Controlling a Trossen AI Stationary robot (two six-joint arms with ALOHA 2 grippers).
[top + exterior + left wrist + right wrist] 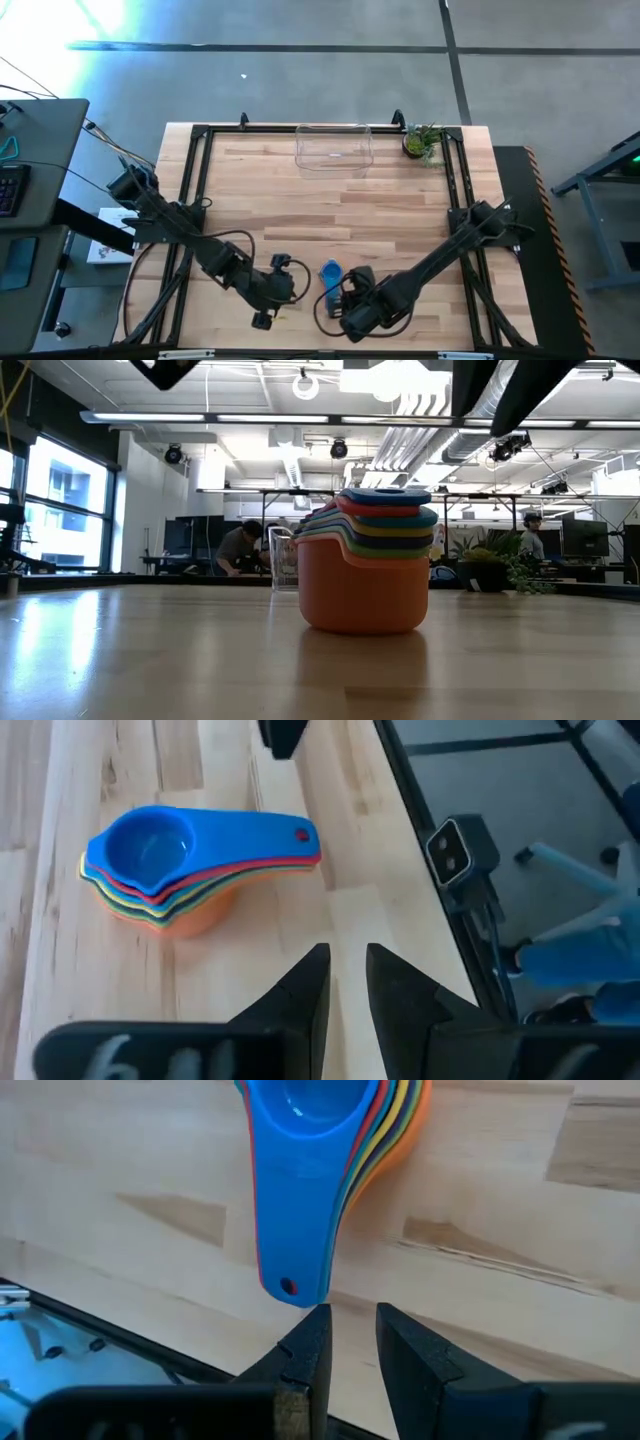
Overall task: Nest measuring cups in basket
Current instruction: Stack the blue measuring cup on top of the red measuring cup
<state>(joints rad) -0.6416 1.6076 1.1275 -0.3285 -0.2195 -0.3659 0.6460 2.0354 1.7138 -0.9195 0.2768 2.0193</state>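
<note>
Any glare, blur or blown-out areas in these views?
High view: strong glare washes out the floor at top left; the clear basket is faint against the table. Low view: ceiling lights are blown out; the stacked cups are sharp, the room behind soft. Wrist views: evenly lit, near fingers blurred.

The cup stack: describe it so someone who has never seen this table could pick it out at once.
On the wooden table, look at the near edge, opposite the clear basket and the potted plant at the far edge. The cup stack sits there between the left gripper and the right gripper. It is the only multicoloured thing: nested scoops, blue on top, orange at the bottom, handles fanned one way.
</note>
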